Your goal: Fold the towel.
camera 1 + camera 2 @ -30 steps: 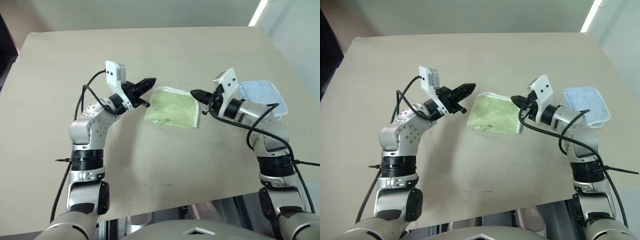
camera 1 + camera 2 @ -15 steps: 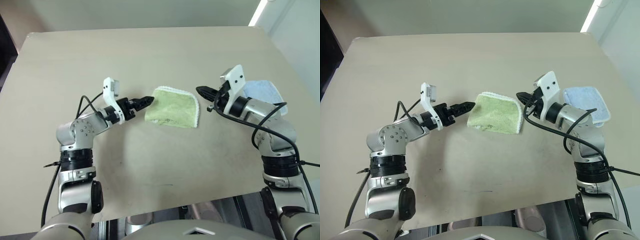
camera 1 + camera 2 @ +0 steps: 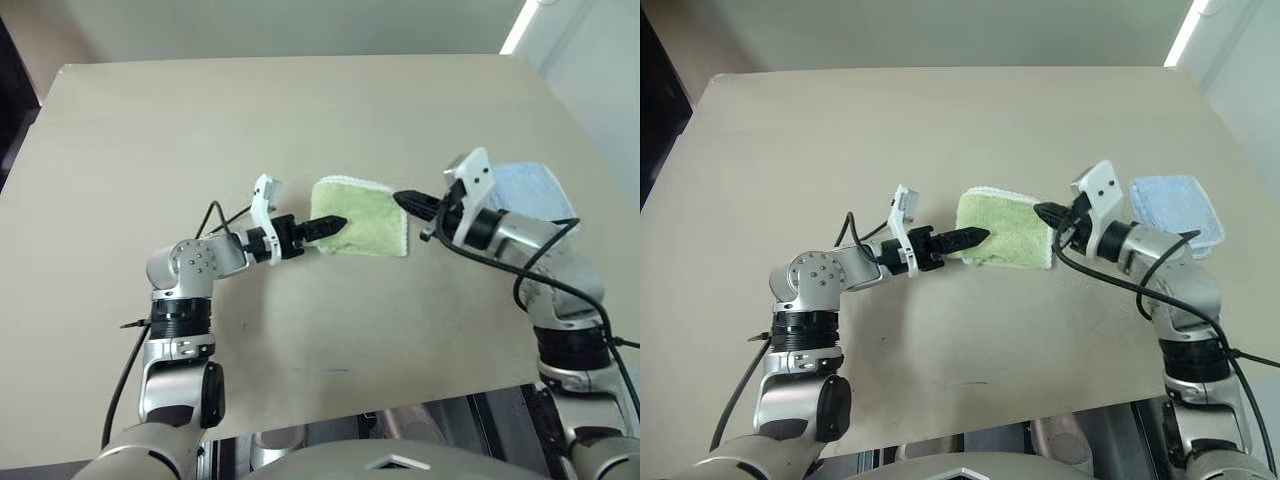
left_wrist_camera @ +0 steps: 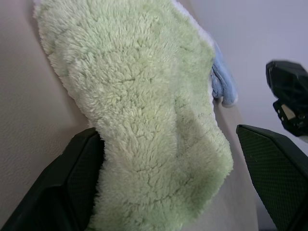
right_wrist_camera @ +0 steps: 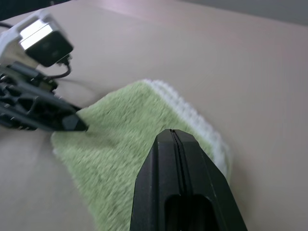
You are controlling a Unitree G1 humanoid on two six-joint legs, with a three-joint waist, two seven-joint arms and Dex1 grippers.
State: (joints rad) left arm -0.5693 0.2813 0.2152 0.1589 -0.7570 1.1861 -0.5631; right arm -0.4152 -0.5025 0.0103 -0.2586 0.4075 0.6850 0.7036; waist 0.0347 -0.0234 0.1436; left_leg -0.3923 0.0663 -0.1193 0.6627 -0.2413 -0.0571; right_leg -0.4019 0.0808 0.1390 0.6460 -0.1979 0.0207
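A wide beige table [image 3: 300, 110] is seen in the head views, and the towel [image 3: 362, 215], light green and folded, lies near its middle with a white stitched edge along its far and right sides. To the right of the right arm, a pale blue cloth [image 3: 1175, 205] lies flat on the table; in the left wrist view it is glimpsed as a blue sliver [image 4: 222, 82] past the towel's far edge. The terry pile of the towel [image 4: 144, 110] is shown close up in the left wrist view, a detail lost in the head views. There the left gripper [image 4: 168, 192] is seen released, its jaws spread wide to either side of the towel's near end; in the head views it [image 3: 333, 224] is laid low over the towel's left edge. The right gripper [image 5: 175, 139] is clenched on nothing, as the right wrist view makes plain, and is held above the towel's right corner. No writing or label can be read.
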